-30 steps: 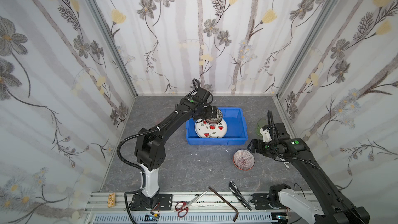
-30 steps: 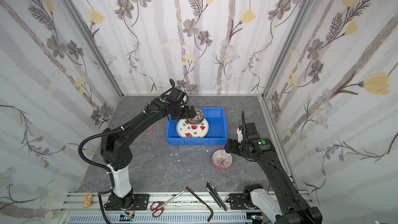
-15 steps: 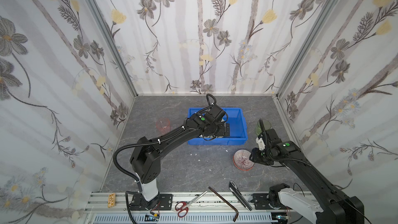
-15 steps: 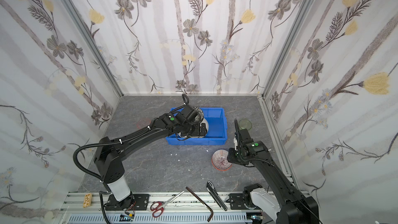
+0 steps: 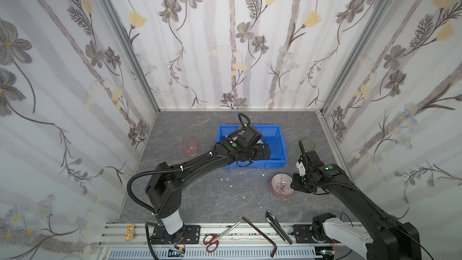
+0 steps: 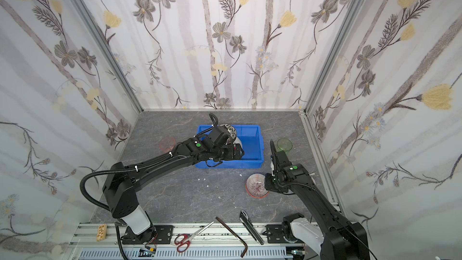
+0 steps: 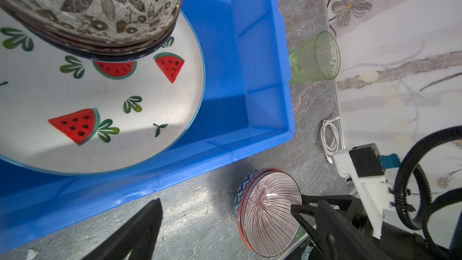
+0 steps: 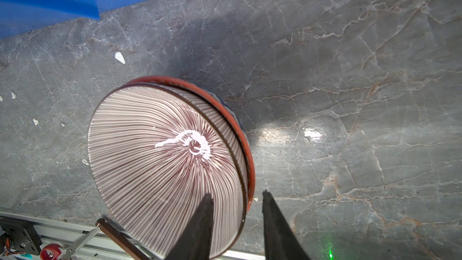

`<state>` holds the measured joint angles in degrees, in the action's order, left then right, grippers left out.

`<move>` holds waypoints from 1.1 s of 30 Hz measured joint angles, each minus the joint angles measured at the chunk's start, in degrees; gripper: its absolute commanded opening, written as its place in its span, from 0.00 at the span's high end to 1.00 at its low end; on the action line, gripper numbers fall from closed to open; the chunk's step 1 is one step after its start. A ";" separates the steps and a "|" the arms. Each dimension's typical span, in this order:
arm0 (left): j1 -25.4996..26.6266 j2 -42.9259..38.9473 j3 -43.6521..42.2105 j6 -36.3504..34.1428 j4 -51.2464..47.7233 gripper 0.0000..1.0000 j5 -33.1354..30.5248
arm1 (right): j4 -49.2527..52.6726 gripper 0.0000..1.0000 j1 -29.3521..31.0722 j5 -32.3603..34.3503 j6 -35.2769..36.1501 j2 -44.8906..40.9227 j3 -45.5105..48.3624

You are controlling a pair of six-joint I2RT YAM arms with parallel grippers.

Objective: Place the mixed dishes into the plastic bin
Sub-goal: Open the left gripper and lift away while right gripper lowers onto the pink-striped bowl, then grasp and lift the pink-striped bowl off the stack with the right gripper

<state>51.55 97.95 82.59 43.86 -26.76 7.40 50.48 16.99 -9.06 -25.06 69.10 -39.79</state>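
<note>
Bench: grey, marble-veined, glossy where the lamp glare falls; strewn with small white chips. Enclosed on three sides by walls papered with grey and yellow flowers, with metal posts in the corners. Aluminium rail along the front edge.

Plastic bin: bright blue, toward the back middle of the bench. Contains a watermelon-print plate, with a stack of bowls, the top one cream with dark leaves, resting on it.

Left hand: low over the front part of the bin, jaws spread wide, holding nothing.

Right hand: at the striped bowl, nested in a blue-patterned, orange-rimmed bowl on the bench outside the bin, near its front right corner. Jaws at a narrow gap astride the two rims, one finger inside and the other outside. Cannot tell whether the rims are gripped.

Green tumbler: upright, just right of the bin.

Pink tumbler: upright, left of the bin and apart from it.

White cable: coiled on the bench at the foot of a wall.

On the rail: red-handled scissors, bent brown bar, black folding tool, small wooden block.
</note>
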 measured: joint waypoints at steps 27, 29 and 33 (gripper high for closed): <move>0.15 2.45 -0.33 0.68 1.68 0.02 3.89 | -0.85 0.89 1.42 2.16 0.02 2.45 -0.83; 0.15 2.49 -0.33 0.70 1.68 0.02 4.24 | -0.85 0.90 1.42 2.16 0.02 2.43 -0.94; 0.15 2.58 -0.33 0.70 1.68 0.02 4.68 | -1.09 0.92 1.49 2.14 0.02 2.34 -1.14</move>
<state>51.70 100.53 82.26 44.56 -25.08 12.08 49.39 18.48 -6.92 -25.04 71.44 -40.93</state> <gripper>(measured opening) 0.979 0.088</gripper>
